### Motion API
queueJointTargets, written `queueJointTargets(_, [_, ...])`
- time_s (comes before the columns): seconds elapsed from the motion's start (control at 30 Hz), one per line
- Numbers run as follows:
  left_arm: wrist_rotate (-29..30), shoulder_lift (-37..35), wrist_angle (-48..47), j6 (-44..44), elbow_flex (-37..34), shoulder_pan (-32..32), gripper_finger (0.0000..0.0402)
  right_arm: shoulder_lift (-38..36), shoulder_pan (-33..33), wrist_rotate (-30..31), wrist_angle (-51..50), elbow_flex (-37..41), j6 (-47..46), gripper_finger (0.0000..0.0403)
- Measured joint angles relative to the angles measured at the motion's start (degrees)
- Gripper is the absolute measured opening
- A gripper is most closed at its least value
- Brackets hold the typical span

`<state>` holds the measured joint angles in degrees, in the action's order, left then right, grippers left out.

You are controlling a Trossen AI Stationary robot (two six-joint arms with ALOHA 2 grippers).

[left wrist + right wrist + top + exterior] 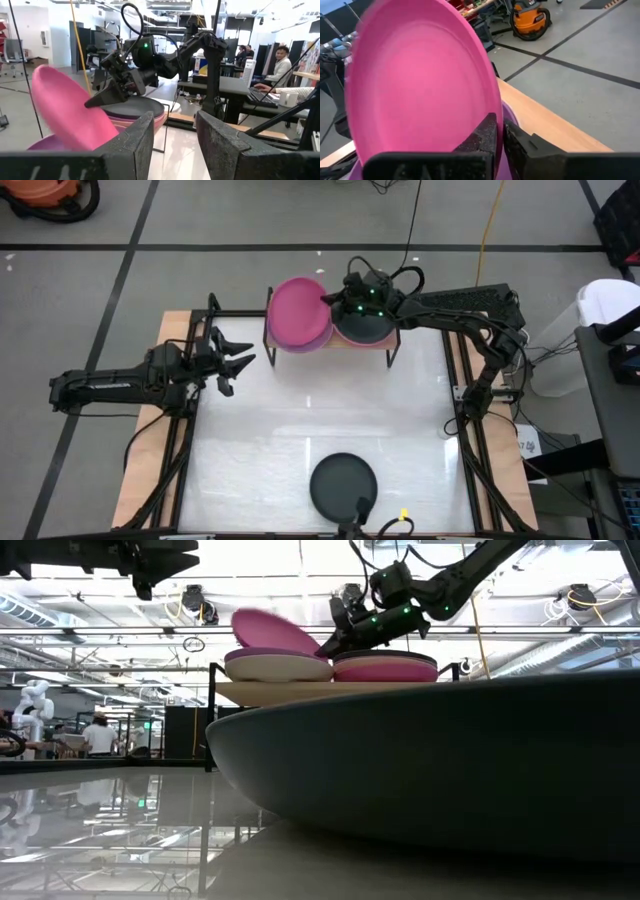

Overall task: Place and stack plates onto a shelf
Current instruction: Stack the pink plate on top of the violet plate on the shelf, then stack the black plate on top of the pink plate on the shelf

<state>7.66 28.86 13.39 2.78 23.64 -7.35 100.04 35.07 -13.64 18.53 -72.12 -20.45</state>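
The wooden shelf (392, 343) stands at the table's far edge and carries two stacks. A magenta plate (297, 312) is tilted over the left stack, above a purple plate (42, 146) and a beige plate (275, 666). The right stack is topped by a dark grey plate (137, 106). My right gripper (330, 300) reaches over the right stack and is shut on the magenta plate. My left gripper (238, 365) is open, left of the shelf and nearer, touching nothing. Another dark grey plate (343, 485) lies flat at the table's near edge. My right gripper pinches the magenta plate's rim (492, 112) between its two fingers, on the side facing the right stack. The fingers come from the table's right, slanting down. The plate sits tilted over the left stack; whether its low edge rests on the plate below cannot be told.
Black frame rails (185, 430) run along the table's left and right sides. The white tabletop (320, 415) lies between the shelf and the near dark grey plate. People sit at desks in the room beyond (280, 62).
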Motion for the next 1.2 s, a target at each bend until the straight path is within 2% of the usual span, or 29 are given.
queueJointTargets(0.17, [0.0, 0.0, 0.0, 0.7, 0.0, 0.0, 0.0152, 0.1, 0.0, 0.1, 0.1, 0.0, 0.6, 0.0044])
queueJointTargets(0.37, [0.1, 0.9, 0.1, 0.7, 0.0, 0.0, 0.0152, -1.1, -0.3, -0.5, 0.3, 0.1, 1.6, 0.0102])
queueJointTargets(0.53, [0.0, 3.0, 0.1, 1.1, 0.0, 0.0, 0.0152, -5.1, -0.6, -6.5, 0.4, 0.1, 4.2, 0.0139])
queueJointTargets(0.67, [-0.1, 6.4, 0.3, 2.3, 0.0, 1.1, 0.0152, -10.9, -2.1, -12.6, -1.7, 0.1, 8.1, 0.0145])
queueJointTargets(0.73, [-0.1, 8.7, 0.5, 1.4, 0.0, 2.1, 0.0152, -14.3, -3.7, -13.6, -4.5, 0.1, 11.1, 0.0143])
queueJointTargets(0.97, [-1.0, 18.1, 1.8, -4.0, 3.6, 6.1, 0.0152, -27.1, -11.6, -13.1, -15.6, 3.5, 23.0, 0.0138])
queueJointTargets(1.2, [-1.7, 31.0, 1.7, -9.7, 11.2, 10.6, 0.0152, -40.7, -18.0, -3.0, -13.6, 17.6, 24.1, 0.0137])
